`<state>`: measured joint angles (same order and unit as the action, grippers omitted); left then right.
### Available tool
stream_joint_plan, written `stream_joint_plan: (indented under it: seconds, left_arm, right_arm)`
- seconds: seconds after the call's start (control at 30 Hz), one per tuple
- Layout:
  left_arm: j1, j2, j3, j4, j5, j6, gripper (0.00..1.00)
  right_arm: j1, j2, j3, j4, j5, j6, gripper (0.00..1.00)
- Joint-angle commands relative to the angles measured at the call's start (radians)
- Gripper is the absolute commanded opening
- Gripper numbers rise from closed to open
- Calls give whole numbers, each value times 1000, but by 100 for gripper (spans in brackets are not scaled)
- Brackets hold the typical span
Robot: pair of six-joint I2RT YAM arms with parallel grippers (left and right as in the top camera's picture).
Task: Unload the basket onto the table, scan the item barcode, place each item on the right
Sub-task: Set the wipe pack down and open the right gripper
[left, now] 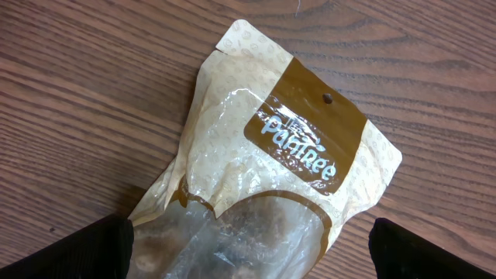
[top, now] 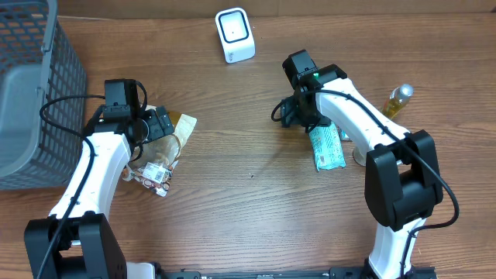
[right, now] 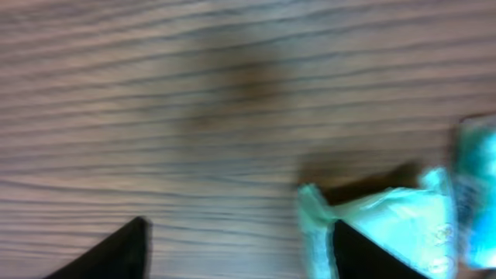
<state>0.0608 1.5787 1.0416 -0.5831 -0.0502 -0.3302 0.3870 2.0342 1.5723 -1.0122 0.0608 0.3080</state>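
The teal packet (top: 327, 149), flat on the counter (top: 248, 201) toward its right edge just beside the spread right pincer (right: 236, 223), looks light, soft and slick, so pinch a sealed end; the left pincer (left: 249, 225) hangs wide apart over a Pantree snack pouch (left: 271, 155).

A tan and clear snack pouch (left: 256, 178) is filling the middle of the left wrist view. Its brown panel (left: 310, 128), right of centre, is carrying the brand "Pantree" in pale outlined letters that are slanting down toward the lower right. A smaller line just above the brand is proving too fine to read. In the lower left of the overhead view, a white label (top: 157, 175) with dark print is showing marks too small to make out. Right of centre there, the teal packet (top: 327, 147) is bearing print that is likewise unreadable, and the right wrist view is blurring it completely.
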Motion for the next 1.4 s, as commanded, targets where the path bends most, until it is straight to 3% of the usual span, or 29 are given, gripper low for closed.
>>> stream_joint_plan:
  seconds: [0.0, 0.07, 0.47, 0.6, 0.87, 1.37]
  left_arm:
    - [3, 11, 5, 0, -12, 20, 99]
    - [3, 11, 5, 0, -12, 20, 99]
    - [3, 11, 5, 0, -12, 20, 100]
    - [3, 11, 5, 0, -12, 20, 100]
    - [3, 11, 5, 0, -12, 20, 100]
    - [3, 11, 5, 0, -12, 19, 100]
  right_arm:
    - [6, -1, -2, 1, -109, 11, 48]
    - [6, -1, -2, -15, -108, 11, 37]
    - [6, -1, -2, -110, -108, 11, 37]
    - [6, -1, -2, -129, -108, 11, 17]
    - [6, -1, -2, -159, -107, 19, 4]
    - [6, -1, -3, -219, -18, 90, 4]
